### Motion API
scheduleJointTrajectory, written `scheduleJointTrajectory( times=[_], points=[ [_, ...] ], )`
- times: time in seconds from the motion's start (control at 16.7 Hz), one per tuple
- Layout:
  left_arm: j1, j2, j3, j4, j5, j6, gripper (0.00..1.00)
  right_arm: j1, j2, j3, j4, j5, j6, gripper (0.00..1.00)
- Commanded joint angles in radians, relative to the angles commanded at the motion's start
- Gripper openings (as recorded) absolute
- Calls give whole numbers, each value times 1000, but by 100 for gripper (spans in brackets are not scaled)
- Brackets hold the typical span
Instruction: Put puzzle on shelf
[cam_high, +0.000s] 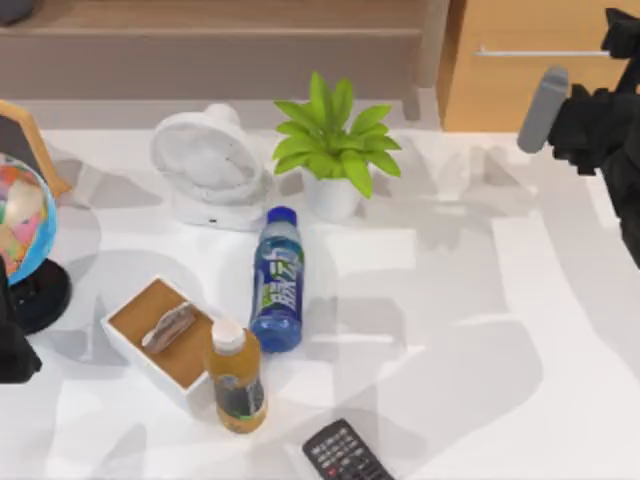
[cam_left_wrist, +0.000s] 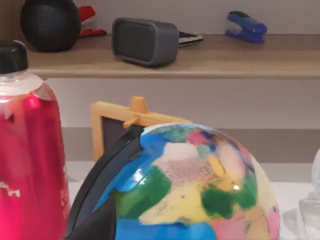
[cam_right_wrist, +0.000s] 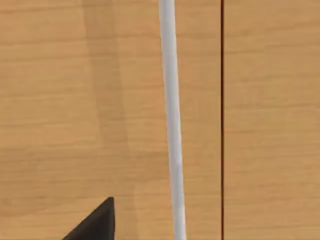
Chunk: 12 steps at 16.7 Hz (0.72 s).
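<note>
The puzzle is out of view. The shelf (cam_high: 210, 16), a long light-brown board with a grey-brown recess under it, runs along the back of the table; in the left wrist view the shelf (cam_left_wrist: 210, 59) carries small office items. My right arm (cam_high: 598, 128) is raised at the back right, close in front of the orange-wood cabinet (cam_high: 520, 85). The right wrist view looks straight onto the cabinet front (cam_right_wrist: 75, 100) and its metal bar handle (cam_right_wrist: 171, 120). My left arm (cam_high: 10, 350) sits at the table's left edge, just in front of the globe (cam_high: 22, 215).
On the table stand a white fan (cam_high: 208, 160), a potted plant (cam_high: 335, 140), a lying blue bottle (cam_high: 277, 285), an orange juice bottle (cam_high: 236, 380), a white tray (cam_high: 125, 340) and a remote (cam_high: 345, 455). A red bottle (cam_left_wrist: 27, 150) stands beside the globe (cam_left_wrist: 190, 185).
</note>
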Motion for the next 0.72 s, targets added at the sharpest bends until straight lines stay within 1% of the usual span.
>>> scheduleJointTrajectory(
  times=[0.24, 0.54, 0.72],
  points=[
    [0, 0, 0, 0, 0, 0, 100, 10, 110, 47, 65, 19, -69, 100],
    [0, 0, 0, 0, 0, 0, 100, 5, 109, 42, 63, 18, -68, 100],
    [0, 0, 0, 0, 0, 0, 100, 5, 122, 75, 49, 14, -69, 100]
  ],
)
